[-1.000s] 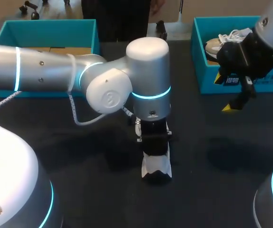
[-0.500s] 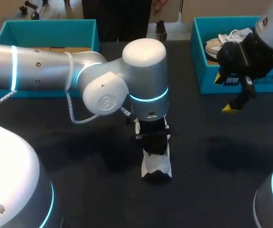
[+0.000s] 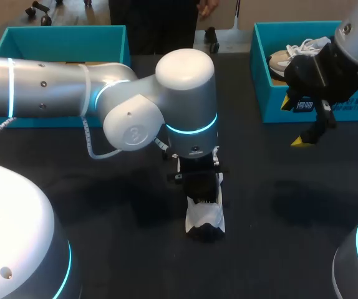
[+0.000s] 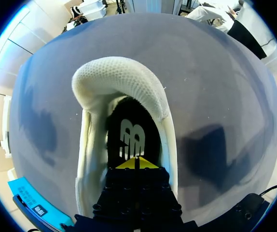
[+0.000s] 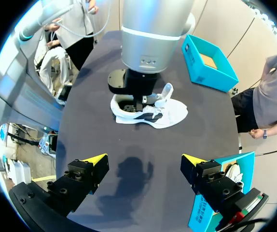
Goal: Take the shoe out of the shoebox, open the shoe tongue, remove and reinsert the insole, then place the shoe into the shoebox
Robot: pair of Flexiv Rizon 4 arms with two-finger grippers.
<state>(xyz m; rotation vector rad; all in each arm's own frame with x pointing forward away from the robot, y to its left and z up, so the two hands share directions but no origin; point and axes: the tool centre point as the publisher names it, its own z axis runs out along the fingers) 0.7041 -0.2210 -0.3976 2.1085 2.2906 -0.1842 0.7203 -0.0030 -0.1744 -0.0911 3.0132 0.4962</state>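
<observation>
Yellow at the tips, the left gripper (image 4: 137, 163) is shown lowered into the mouth of a white sneaker (image 4: 124, 82). Its two tips are pressed together just above the black insole (image 4: 131, 140). Whether the insole's edge is nipped between them cannot be made out. The approach from the heel side is judged to suit the insole step, since the padded collar is open there and the liner can be reached.

The sneaker is laid on its sole on the black table (image 3: 279, 205), near the middle and well apart from both boxes, so that it can be worked from above. The left arm is seen reaching past the centre, with the wrist directly over the shoe.

The right gripper (image 5: 144, 159) is held above bare tabletop with its jaws spread wide and nothing between them. It is kept clear of the sneaker, apparently to leave room.

Just beside it a teal shoebox (image 3: 316, 112) is seen holding a second sneaker (image 3: 294, 53). An emptier teal box (image 3: 60, 40) is set at the far left corner.
</observation>
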